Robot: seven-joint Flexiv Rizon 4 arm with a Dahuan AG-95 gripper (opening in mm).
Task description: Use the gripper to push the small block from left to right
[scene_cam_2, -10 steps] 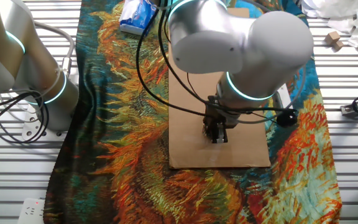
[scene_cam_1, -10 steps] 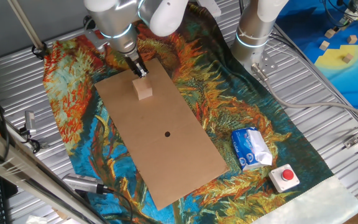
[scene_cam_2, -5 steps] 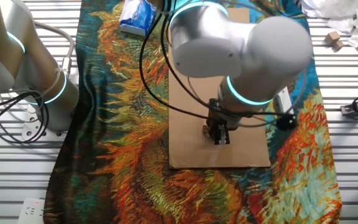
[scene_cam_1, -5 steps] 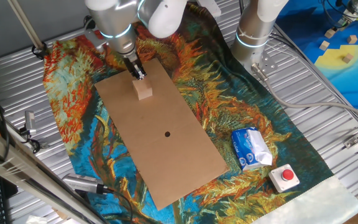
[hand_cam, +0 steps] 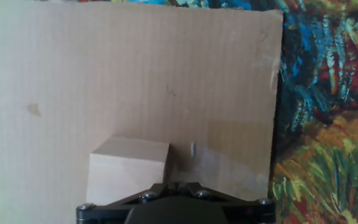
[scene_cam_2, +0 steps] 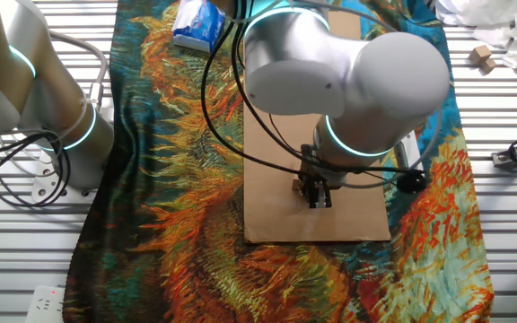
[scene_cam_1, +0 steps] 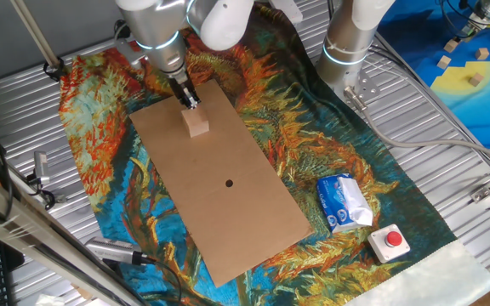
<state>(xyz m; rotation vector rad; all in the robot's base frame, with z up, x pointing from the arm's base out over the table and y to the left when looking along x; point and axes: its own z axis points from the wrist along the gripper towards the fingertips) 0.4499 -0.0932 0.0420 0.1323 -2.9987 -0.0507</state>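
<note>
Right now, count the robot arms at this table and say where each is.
2. One arm reaches over the cardboard, its fingers beside the small block. The other arm stands upright at the cloth's edge, off the cardboard. None appears hidden.

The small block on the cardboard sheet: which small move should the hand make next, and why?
Probably a short, slow push along the cardboard sheet, toward the black dot. The hand stands right behind the small block, on the side away from the dot, so it seems placed for pushing. Whether they touch cannot be told.
</note>
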